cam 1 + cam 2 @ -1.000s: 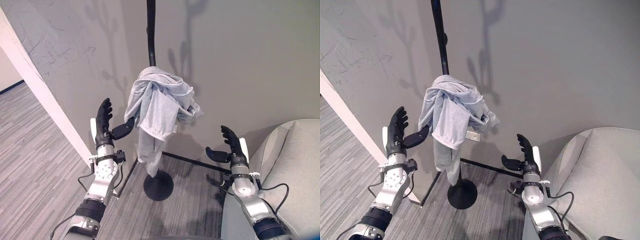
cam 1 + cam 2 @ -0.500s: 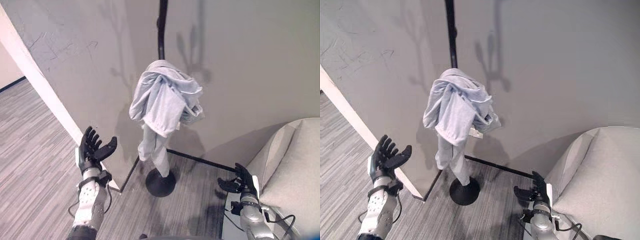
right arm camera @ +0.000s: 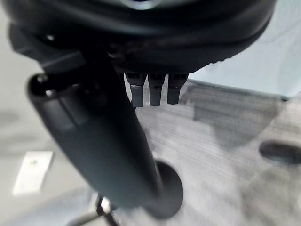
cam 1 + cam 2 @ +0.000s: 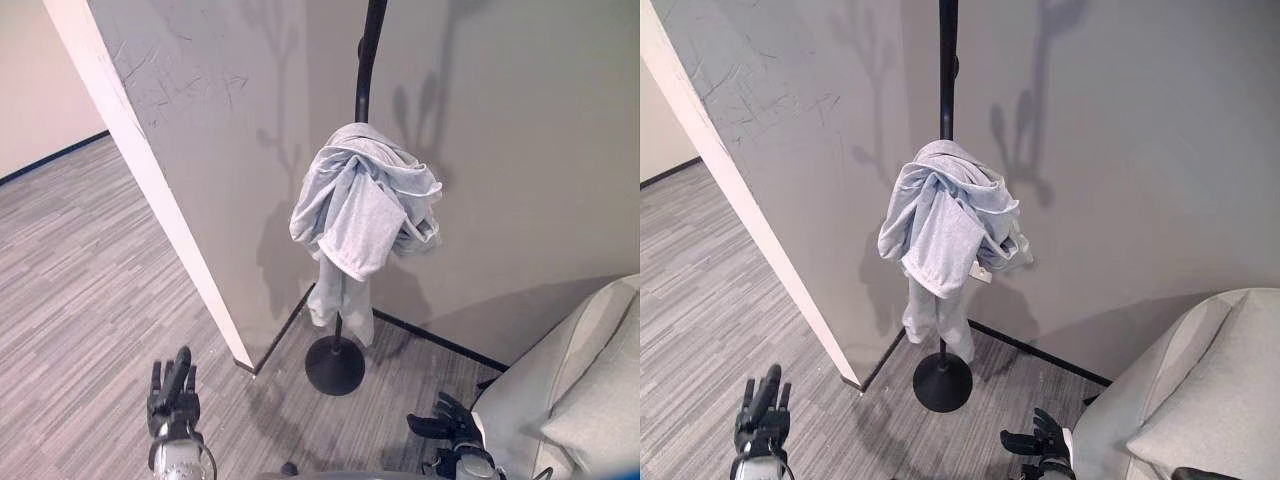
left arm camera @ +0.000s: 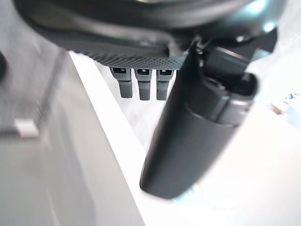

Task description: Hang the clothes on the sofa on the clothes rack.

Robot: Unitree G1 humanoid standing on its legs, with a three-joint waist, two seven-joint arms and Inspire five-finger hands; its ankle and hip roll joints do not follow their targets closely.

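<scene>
- The grey garment hangs bunched on the black clothes rack, in the centre of the frame, with one limp end trailing down along the pole towards the round base.
- The rack stands against the grey wall, just right of a white-edged wall corner that runs from the upper left down to the floor.
- My left hand shows at the lower left of the frame, low over the striped grey floor, fingers straight and pointing up, empty and released.
- In my left wrist view the thumb stands out long and straight, with the fingertips in a short row beside it, nothing between them.
- My right hand shows at the bottom right, fingers spread loose, holding nothing.
- Both hands are well apart from the garment and the rack.
- The light grey sofa fills the lower right corner, just beside my right hand.
</scene>
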